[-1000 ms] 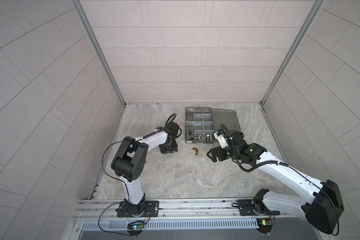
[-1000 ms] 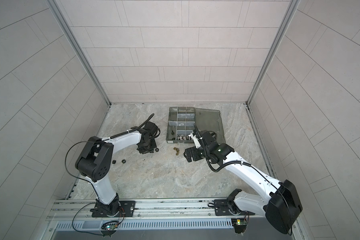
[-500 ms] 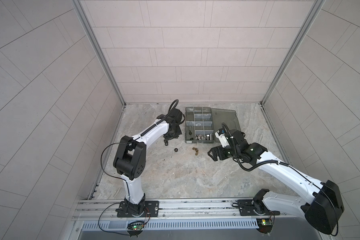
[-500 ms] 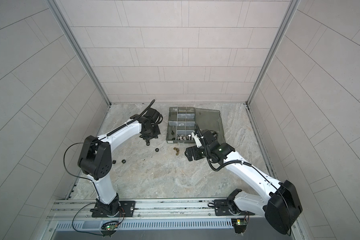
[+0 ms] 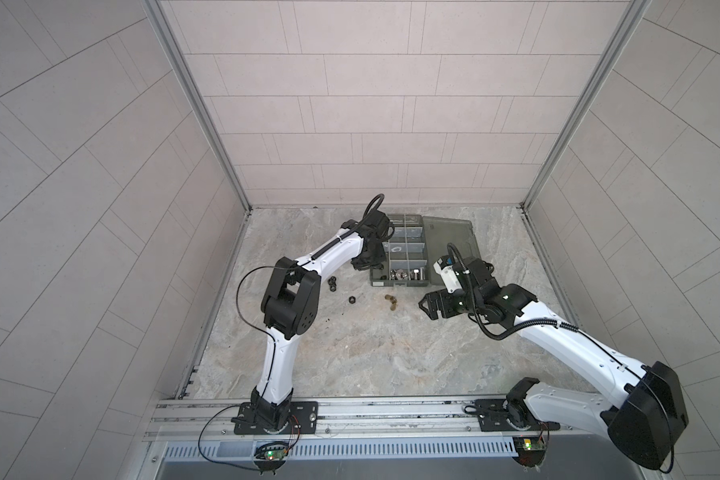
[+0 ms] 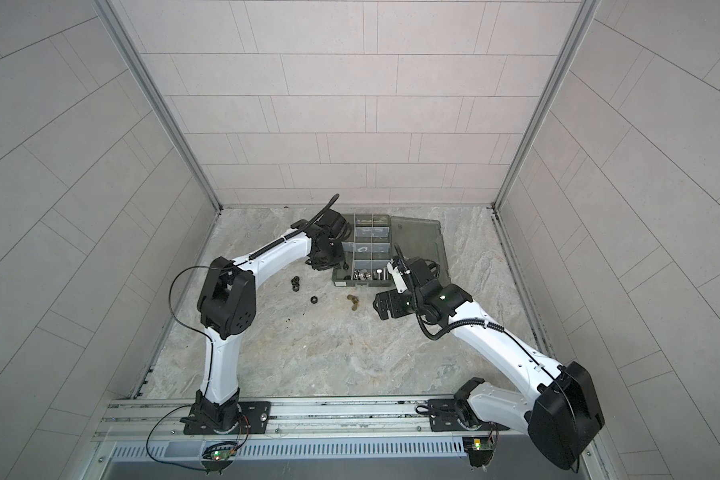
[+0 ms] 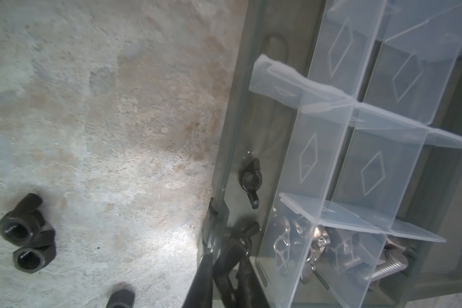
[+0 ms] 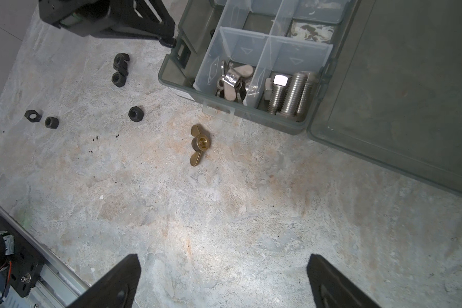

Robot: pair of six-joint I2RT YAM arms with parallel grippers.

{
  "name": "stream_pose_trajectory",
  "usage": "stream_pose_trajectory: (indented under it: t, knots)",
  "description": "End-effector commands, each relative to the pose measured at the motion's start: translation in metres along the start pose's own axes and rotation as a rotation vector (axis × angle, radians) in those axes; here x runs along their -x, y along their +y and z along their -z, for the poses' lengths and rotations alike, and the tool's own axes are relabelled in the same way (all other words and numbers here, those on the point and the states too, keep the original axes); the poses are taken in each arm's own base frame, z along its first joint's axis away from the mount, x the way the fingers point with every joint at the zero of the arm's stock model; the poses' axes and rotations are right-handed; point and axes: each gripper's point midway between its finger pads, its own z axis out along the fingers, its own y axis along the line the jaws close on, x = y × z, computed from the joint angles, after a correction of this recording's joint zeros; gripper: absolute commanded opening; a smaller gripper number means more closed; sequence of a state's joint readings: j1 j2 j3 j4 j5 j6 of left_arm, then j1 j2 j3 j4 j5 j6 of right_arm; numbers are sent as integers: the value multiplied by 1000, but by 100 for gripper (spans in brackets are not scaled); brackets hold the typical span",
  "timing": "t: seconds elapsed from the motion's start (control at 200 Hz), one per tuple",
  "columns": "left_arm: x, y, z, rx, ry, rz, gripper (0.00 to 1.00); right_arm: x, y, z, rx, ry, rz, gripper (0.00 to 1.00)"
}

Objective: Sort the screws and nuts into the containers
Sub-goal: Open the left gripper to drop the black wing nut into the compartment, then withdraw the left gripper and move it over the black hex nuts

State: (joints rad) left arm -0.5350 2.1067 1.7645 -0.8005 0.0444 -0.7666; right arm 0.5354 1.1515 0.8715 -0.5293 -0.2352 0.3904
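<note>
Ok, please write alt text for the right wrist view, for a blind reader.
A brass wing nut lies on the table ahead of the open right gripper. Beyond it, the organizer box holds silver wing nuts and bolts; black nuts lie loose.

Marbled tabletop (image 5: 350, 353), tiled walls (image 5: 371, 104), metal rail (image 5: 391, 411)

Robotics lab test cell: two white-and-black robot arms, a left arm (image 5: 277, 361) and a right arm (image 5: 578, 353), are standing bolted to an aluminium rail (image 5: 391, 411) along the front of a marble-patterned tabletop (image 5: 371, 353). Pale tiled panels (image 5: 371, 124) in metal corner posts (image 5: 200, 108) are enclosing the bench on three sides. Small circuit boards (image 5: 271, 456) are glowing green below the rail, and loose cables (image 5: 242, 299) are looping beside the arms.
</note>
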Motion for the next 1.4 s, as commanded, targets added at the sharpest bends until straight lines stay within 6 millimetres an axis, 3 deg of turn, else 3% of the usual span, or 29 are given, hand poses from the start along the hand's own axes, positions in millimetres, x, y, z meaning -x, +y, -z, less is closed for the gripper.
stream_pose_trajectory:
  t: [0.0,0.1,0.29,0.44,0.53,0.66,0.851,1.011,1.201,1.396]
  knots:
    - [0,-8,2,-4,8,-13,11,5,-3,9,-11,-13,11,99]
    - [-1,-13,0,-13,12,-20,16,5,-5,8,-13,-10,5,99]
    - [-1,-20,4,-30,7,-34,38,6,-7,8,-13,-9,2,99]
    - [2,-18,24,-40,-24,-38,40,7,-6,8,-8,-9,1,99]
    - [1,-5,43,-24,-59,-44,41,10,-4,10,-2,-15,5,99]
    - [-7,37,61,4,-89,-8,43,11,3,9,25,-19,2,99]
    - [-41,138,70,90,-83,120,43,9,19,2,54,-7,22,99]
    - [-85,218,74,211,-94,233,46,9,31,-5,70,3,34,99]
    - [-118,271,70,294,-102,330,47,10,43,-13,85,16,45,99]
    - [-125,295,62,322,-73,408,48,9,43,-15,80,21,63,99]
